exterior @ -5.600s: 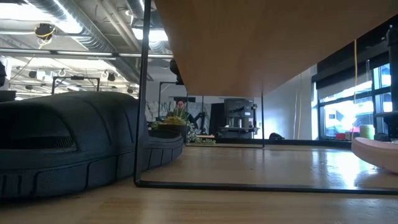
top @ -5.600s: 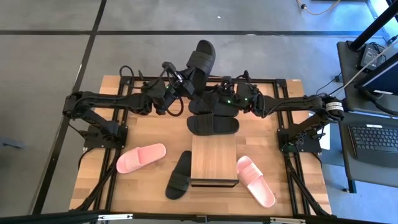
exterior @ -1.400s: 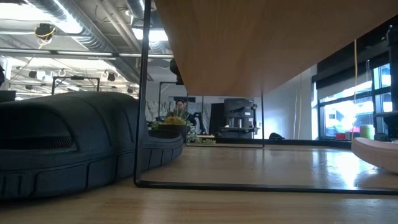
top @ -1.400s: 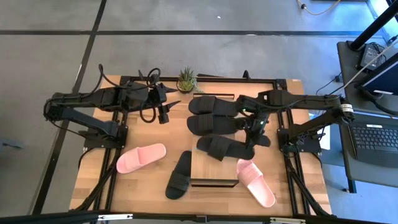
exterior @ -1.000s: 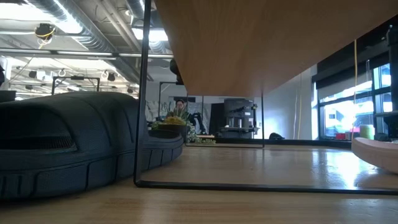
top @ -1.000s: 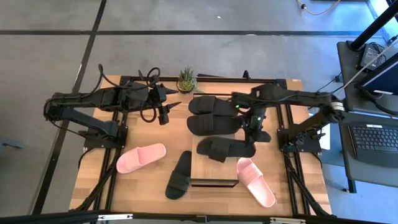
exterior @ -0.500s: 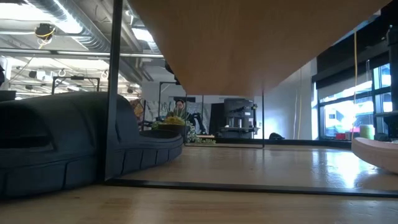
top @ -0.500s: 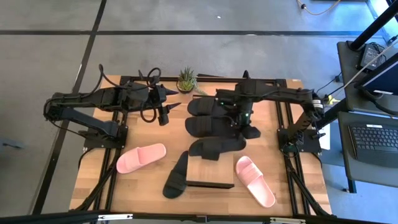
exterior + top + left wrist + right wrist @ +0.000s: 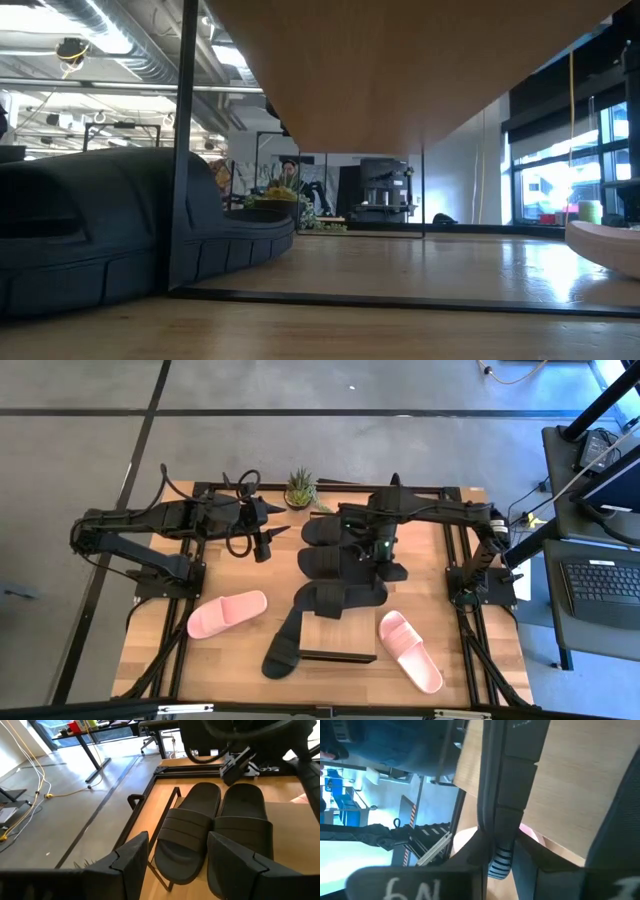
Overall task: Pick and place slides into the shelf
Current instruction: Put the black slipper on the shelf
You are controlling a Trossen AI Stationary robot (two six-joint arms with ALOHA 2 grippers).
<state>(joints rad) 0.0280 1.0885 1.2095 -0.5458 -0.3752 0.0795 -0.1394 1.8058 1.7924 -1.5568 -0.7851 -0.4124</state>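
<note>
I keep the right hand clamped on a black slide at the shelf, ready to place; left hand waits open, far left.

On my right wrist view, pale characters stand on the dark body of my own gripper at the picture's lower edge. They show upside down and blurred, and look like two letters or digits, but I cannot make them out for sure. No other text, label, brand or number is readable anywhere I look.
</note>
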